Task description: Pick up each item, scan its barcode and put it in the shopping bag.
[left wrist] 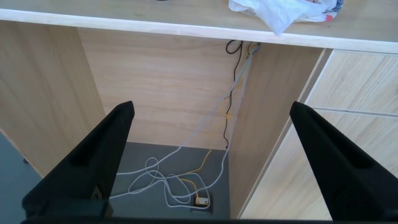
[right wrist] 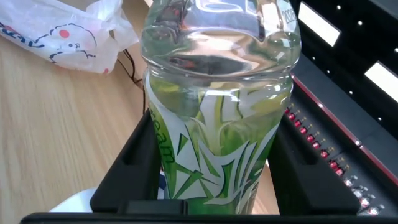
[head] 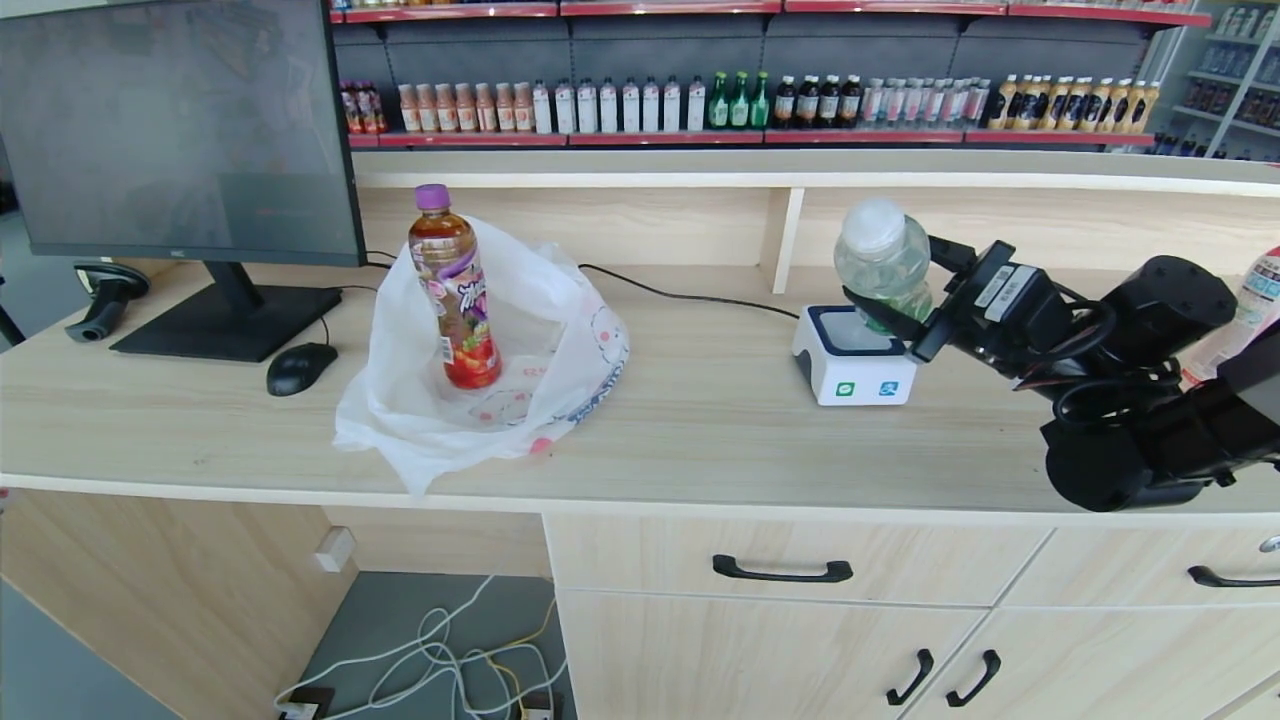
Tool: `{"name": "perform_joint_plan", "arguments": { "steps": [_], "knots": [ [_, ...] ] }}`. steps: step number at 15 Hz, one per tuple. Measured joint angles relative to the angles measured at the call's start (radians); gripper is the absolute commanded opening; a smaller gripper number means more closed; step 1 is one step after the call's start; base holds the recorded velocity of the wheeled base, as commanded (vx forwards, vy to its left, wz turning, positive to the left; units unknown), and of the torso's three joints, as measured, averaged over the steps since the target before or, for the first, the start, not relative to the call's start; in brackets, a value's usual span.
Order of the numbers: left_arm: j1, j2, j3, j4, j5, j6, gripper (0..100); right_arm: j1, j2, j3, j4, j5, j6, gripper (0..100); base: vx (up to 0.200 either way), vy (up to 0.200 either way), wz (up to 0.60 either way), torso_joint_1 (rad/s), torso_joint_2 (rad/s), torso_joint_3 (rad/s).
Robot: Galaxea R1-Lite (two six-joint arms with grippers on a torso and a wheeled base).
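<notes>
My right gripper (head: 897, 325) clamps a clear green-labelled plastic bottle (head: 882, 262) just over the white box scanner (head: 850, 375): scanning, I judge. Far to its left, a purple-capped red drink bottle (head: 455, 290) already stands in the white plastic shopping bag (head: 570, 330). My left gripper (left wrist: 211, 107) hangs open.

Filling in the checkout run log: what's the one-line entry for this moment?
right gripper: shut on green-label bottle over barcode scanner | left gripper: open, below countertop | purple-capped tea bottle: upright in shopping bag
</notes>
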Motion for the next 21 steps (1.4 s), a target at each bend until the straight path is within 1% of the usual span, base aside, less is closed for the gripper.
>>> {"name": "perform_joint_plan", "arguments": {
  "steps": [4,7,11,13,14,16,18,20,21],
  "knots": [
    [0.000,0.000,0.000,0.000,0.000,0.000,100,0.002,-0.003,0.002,0.001,-0.007,0.006,0,0.000,0.000,0.00,0.000,0.00,0.000],
    [0.000,0.000,0.000,0.000,0.000,0.000,100,0.006,-0.007,0.000,0.002,-0.042,0.024,0,0.000,0.000,0.00,0.000,0.00,0.000],
    [0.000,0.000,0.000,0.000,0.000,0.000,100,0.011,-0.010,0.000,0.002,-0.045,0.028,0,0.000,0.000,0.00,0.000,0.00,0.000],
    [0.000,0.000,0.000,0.000,0.000,0.000,100,0.023,-0.015,0.000,0.002,-0.063,0.041,0,0.000,0.000,0.00,0.000,0.00,0.000],
    [0.000,0.000,0.000,0.000,0.000,0.000,100,0.040,-0.024,0.001,0.001,-0.109,0.068,0,0.000,0.000,0.00,0.000,0.00,0.000],
    [0.000,0.000,0.000,0.000,0.000,0.000,100,0.067,-0.045,0.006,0.001,-0.162,0.108,0,0.000,0.000,0.00,0.000,0.00,0.000],
    [0.000,0.000,0.000,0.000,0.000,0.000,100,0.084,-0.079,0.015,0.000,-0.219,0.181,0,0.000,0.000,0.00,0.000,0.00,0.000],
    [0.000,0.000,0.000,0.000,0.000,0.000,100,0.087,-0.123,0.061,-0.001,-0.243,0.252,0,0.000,0.000,0.00,0.000,0.00,0.000],
    [0.000,0.000,0.000,0.000,0.000,0.000,100,0.087,-0.150,0.106,0.001,-0.262,0.289,0,0.000,0.000,0.00,0.000,0.00,0.000]
  ]
}}
